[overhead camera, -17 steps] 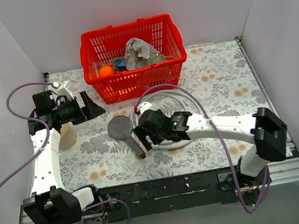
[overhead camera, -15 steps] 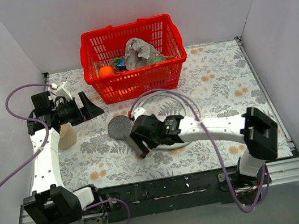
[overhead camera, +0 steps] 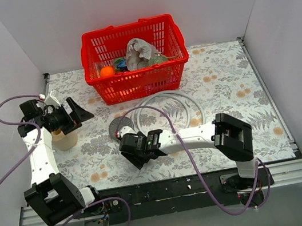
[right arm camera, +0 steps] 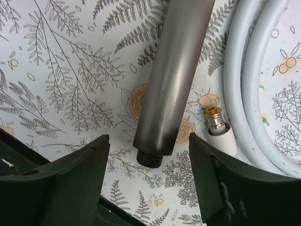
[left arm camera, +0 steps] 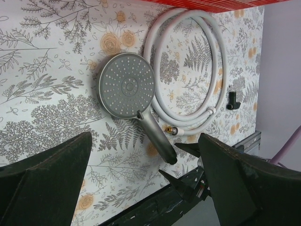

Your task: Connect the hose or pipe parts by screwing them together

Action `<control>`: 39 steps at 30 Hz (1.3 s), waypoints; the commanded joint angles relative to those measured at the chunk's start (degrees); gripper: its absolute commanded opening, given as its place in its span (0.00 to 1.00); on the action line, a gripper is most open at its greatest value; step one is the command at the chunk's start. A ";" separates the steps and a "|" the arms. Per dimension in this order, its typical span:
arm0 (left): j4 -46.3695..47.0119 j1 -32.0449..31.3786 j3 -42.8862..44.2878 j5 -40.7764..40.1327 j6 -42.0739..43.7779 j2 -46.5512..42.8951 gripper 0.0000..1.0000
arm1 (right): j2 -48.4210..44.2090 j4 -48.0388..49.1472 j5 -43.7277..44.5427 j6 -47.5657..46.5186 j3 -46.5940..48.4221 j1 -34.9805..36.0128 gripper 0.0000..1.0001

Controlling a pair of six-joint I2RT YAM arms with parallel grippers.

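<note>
The shower head lies flat on the floral table, its grey disc face (left arm camera: 127, 84) up and its dark handle (left arm camera: 157, 139) pointing at the near edge. In the top view only part of the disc (overhead camera: 117, 125) shows. My right gripper (overhead camera: 137, 150) covers the handle there. That right gripper (right arm camera: 148, 141) is open, its jaws either side of the handle's threaded end (right arm camera: 149, 157) with gaps on both sides. The coiled light-grey hose (overhead camera: 191, 101) lies to the right, and its brass-tipped end (right arm camera: 214, 117) rests beside the handle. My left gripper (overhead camera: 74, 111) hangs open and empty at the far left.
A red basket (overhead camera: 139, 85) with mixed items stands at the back centre. A tan cup (overhead camera: 65, 141) sits under my left wrist. A small black clip (left arm camera: 233, 100) lies beyond the hose. The black rail (overhead camera: 169, 188) marks the near table edge.
My right gripper has slid left and toward the near edge along the handle to its threaded end, its jaws narrowing. My left arm has swung further left, still open.
</note>
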 commanded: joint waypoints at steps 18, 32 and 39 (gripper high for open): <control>-3.17 0.12 -1.87 2.17 3.04 -4.86 0.98 | 8.43 1.71 2.01 -1.51 9.23 -0.73 0.07; -5.28 0.12 2.17 3.75 1.81 -1.78 0.98 | -0.53 7.40 5.61 7.63 12.93 -4.77 0.01; -4.05 0.12 1.74 6.47 -1.88 0.33 0.98 | -5.72 13.83 7.45 9.83 10.55 -5.57 0.01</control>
